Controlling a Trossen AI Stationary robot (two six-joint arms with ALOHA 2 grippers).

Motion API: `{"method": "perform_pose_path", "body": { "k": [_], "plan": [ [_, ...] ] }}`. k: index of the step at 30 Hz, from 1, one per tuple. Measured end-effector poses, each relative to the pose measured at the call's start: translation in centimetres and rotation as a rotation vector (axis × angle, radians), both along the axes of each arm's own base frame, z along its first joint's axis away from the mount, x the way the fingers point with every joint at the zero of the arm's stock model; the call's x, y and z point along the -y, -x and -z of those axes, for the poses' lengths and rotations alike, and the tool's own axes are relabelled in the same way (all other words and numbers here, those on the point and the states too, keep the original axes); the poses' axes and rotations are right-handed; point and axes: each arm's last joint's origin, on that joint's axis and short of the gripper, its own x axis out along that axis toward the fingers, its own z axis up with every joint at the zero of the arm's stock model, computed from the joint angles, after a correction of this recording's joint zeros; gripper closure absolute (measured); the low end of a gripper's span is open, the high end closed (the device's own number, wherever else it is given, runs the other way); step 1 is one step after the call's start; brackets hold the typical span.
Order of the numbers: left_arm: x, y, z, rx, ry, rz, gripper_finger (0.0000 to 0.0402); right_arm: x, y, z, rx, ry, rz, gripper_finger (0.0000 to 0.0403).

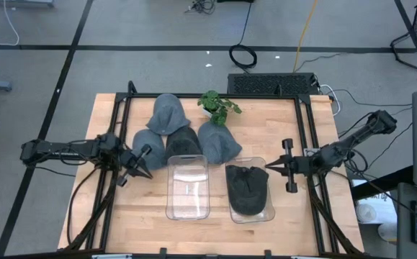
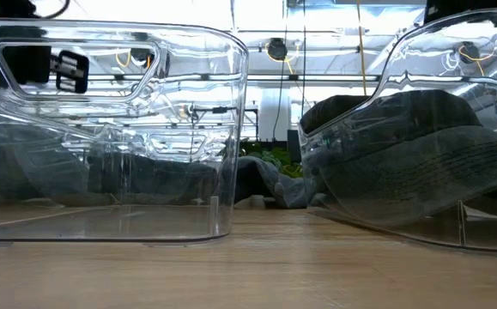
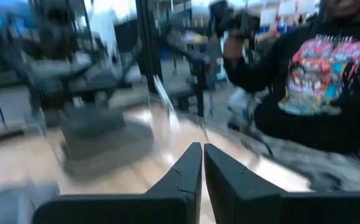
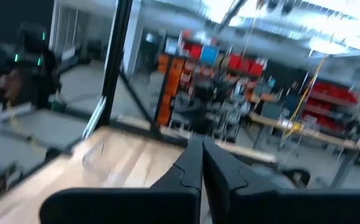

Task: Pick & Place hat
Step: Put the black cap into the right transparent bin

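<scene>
A dark grey hat [image 1: 248, 190] lies inside the right clear bin [image 1: 268, 214]; in the low view it shows through the bin's wall [image 2: 420, 154]. The left clear bin [image 1: 187, 210] is empty. Several more hats lie on the table just beyond the bins: two blue-grey [image 1: 168, 113] [image 1: 218, 141], one smaller grey [image 1: 148, 140], one dark [image 1: 182, 143]. My left gripper [image 1: 140, 171] [image 3: 202, 149] is shut and empty, left of the empty bin. My right gripper [image 1: 270, 167] [image 4: 201, 147] is shut and empty, just right of the filled bin's far end.
A small green plant [image 1: 220, 106] stands behind the hats at the table's far edge. Black frame rails [image 1: 122, 115] run along the table's left and right sides. A person in a black printed sweatshirt [image 3: 319, 74] shows beyond the table in the left wrist view.
</scene>
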Motion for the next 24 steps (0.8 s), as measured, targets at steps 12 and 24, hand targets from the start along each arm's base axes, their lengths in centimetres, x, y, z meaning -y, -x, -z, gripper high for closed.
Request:
{"method": "perform_pose_path", "body": {
  "k": [12,24],
  "plan": [
    [0.0,0.3,-2.1,0.183,0.067,0.012,0.0376,0.3,0.5,-0.5,0.044,-0.007,0.003,0.0366],
    [-1.3,-0.9,-2.0,0.116,0.414,-0.651,0.0376,0.3,0.5,-0.5,0.041,-0.022,0.0,0.0362]
  ]
}}
